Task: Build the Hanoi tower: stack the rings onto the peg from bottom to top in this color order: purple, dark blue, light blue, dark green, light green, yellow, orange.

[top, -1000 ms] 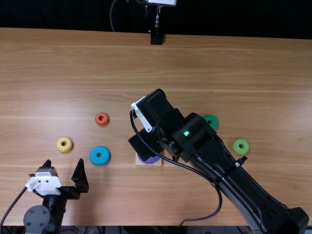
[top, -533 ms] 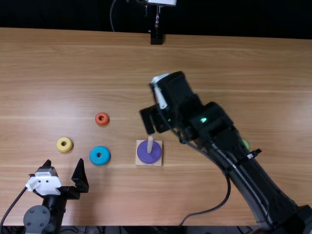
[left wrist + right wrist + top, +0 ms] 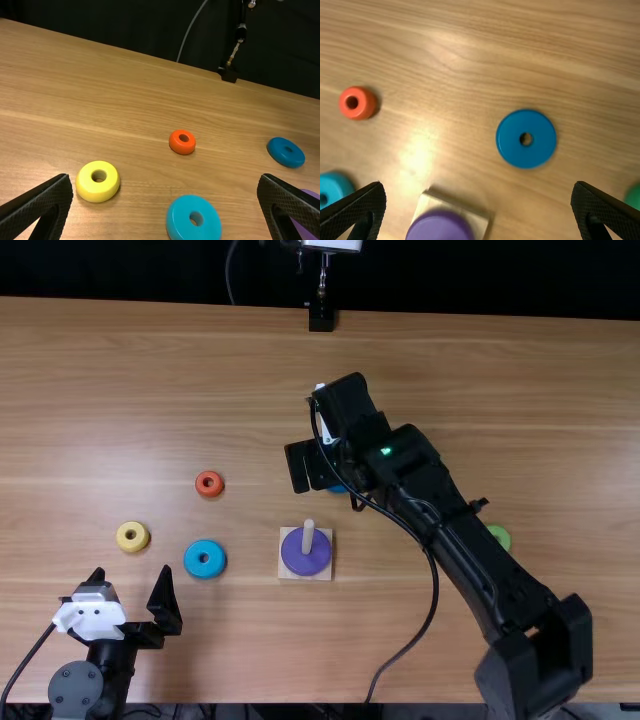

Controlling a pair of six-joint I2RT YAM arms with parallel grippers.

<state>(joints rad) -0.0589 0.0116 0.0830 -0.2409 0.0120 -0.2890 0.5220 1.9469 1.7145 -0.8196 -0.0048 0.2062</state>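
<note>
In the top view the purple ring (image 3: pixel 318 556) lies around the peg (image 3: pixel 308 533) on its square base (image 3: pixel 287 573). Beyond it hovers my right gripper (image 3: pixel 312 468), partly over the dark blue ring (image 3: pixel 338 489). The right wrist view has the right gripper (image 3: pixel 479 186) open and empty, with the dark blue ring (image 3: pixel 526 138) flat on the table. My left gripper (image 3: pixel 132 578) stands open near the left front, as does the left gripper (image 3: pixel 165 180) in its wrist view. Light blue (image 3: pixel 205 559), yellow (image 3: pixel 132 536) and orange (image 3: pixel 209 484) rings lie left of the base.
A light green ring (image 3: pixel 501 536) is partly behind the right arm in the top view. At the right wrist view's edge sits part of a dark green ring (image 3: pixel 634 198). A black stand (image 3: pixel 321 318) is at the table's far edge.
My right gripper has moved from above the base toward the far side of the table, uncovering the peg and purple ring. The left arm has kept still.
</note>
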